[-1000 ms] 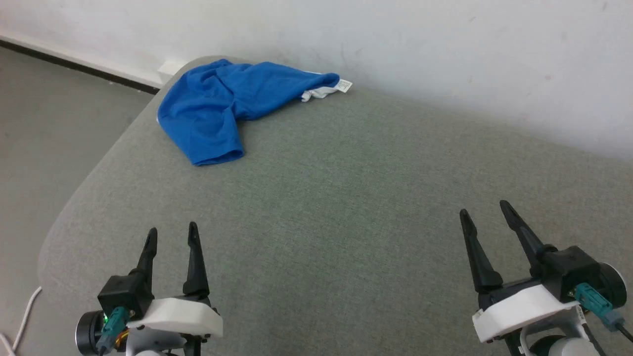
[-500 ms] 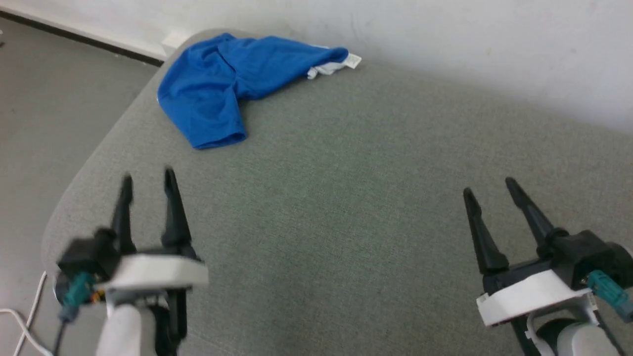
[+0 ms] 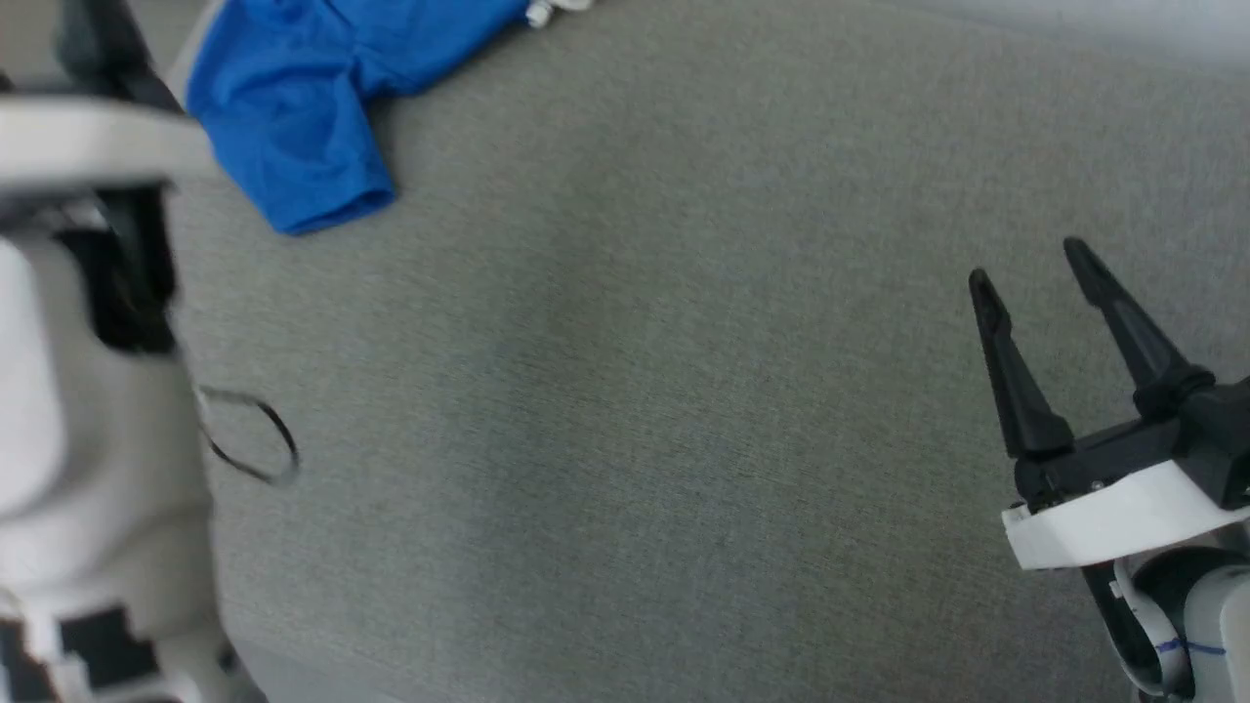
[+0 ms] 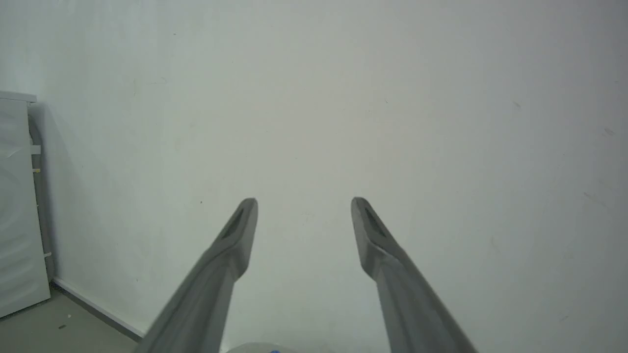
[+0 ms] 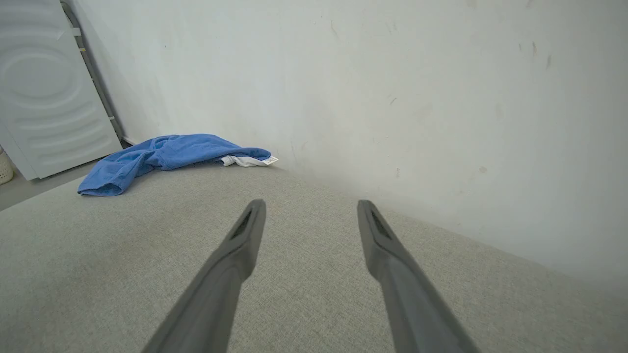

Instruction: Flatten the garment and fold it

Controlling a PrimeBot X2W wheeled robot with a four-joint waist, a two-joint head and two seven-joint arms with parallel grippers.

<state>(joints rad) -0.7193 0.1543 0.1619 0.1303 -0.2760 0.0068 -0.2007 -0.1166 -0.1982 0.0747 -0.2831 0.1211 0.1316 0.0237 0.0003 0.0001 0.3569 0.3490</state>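
Nearest the robot, the right gripper (image 3: 1027,262) hovered over the grey woven-fabric cushion (image 3: 635,391). Its two long dark fingers were spread well apart and held nothing. The left gripper (image 4: 304,201) pointed at the off-white wall (image 5: 392,73), its jaws just as wide and empty. In the head view its pale forearm (image 3: 59,391) was a blur at the left edge.

Farther off, near the cushion's far left corner, lay the small royal-blue soft garment (image 3: 293,117). It was crumpled, with one leg pointing toward the robot. Its white band (image 5: 240,161) and small white label (image 5: 270,160) lay at the wall end. Both grippers were well apart from it.

By my reading the task had barely begun. Nothing was flattened or folded, so the reach, the spreading and the fold all remained.
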